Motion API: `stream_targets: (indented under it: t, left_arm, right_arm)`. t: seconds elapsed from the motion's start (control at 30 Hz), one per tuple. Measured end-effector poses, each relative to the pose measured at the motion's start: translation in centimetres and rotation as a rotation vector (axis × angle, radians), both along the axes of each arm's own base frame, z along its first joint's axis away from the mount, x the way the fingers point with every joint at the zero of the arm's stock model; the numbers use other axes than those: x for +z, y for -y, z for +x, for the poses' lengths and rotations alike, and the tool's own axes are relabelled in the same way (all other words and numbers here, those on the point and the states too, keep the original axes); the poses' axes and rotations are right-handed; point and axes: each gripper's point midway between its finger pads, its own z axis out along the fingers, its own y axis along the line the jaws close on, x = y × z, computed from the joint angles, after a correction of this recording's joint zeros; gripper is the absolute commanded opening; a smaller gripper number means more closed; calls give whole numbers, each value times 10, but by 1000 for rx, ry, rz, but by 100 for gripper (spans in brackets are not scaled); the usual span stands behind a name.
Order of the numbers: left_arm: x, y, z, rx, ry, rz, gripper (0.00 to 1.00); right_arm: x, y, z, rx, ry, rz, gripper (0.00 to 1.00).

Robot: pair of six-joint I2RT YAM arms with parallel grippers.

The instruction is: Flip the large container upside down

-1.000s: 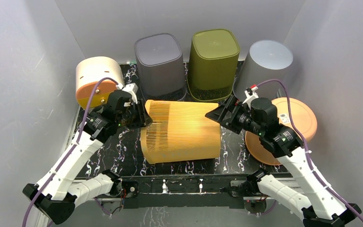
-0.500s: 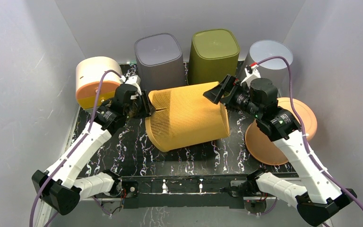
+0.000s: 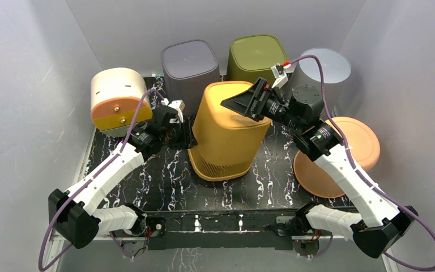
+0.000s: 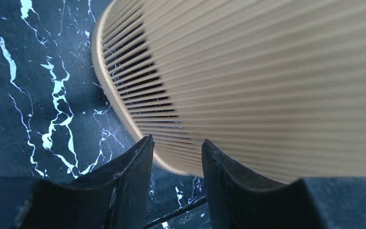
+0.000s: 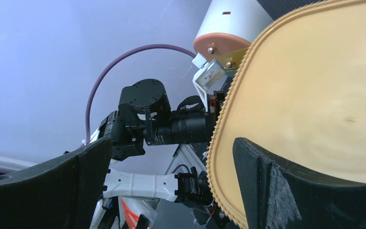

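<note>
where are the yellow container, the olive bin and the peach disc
yellow container [image 3: 226,136]: top external view, on its ribbed side wall
olive bin [image 3: 252,51]: top external view, on its flat top face
peach disc [image 3: 361,141]: top external view, on its bare right part

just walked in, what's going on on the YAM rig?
Both arms are working the yellow container. It stands mouth-down on the marble table with its closed base facing up, leaning slightly, so the flip looks nearly done. The left hand sits at the lower rim on its left side; whether it is gripping is unclear. The right hand is open against the upper edge of the base.
</note>
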Motion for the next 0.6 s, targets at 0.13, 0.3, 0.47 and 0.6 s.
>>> stream_targets:
  t: [0.13, 0.3, 0.47, 0.6]
  left_arm:
    - [-11, 3, -3, -17, -31, 1, 41]
    - [-11, 4, -3, -22, -31, -6, 43]
    - [-13, 0, -6, -31, -37, 17, 49]
    - [-4, -8, -11, -28, -34, 45, 65]
  right_arm:
    - [-7, -4, 0, 18, -24, -3, 98]
    - [-18, 2, 0, -9, -36, -51, 98]
    - [-30, 28, 12, -152, -27, -218, 98]
    - [-15, 66, 24, -342, 39, -349, 98]
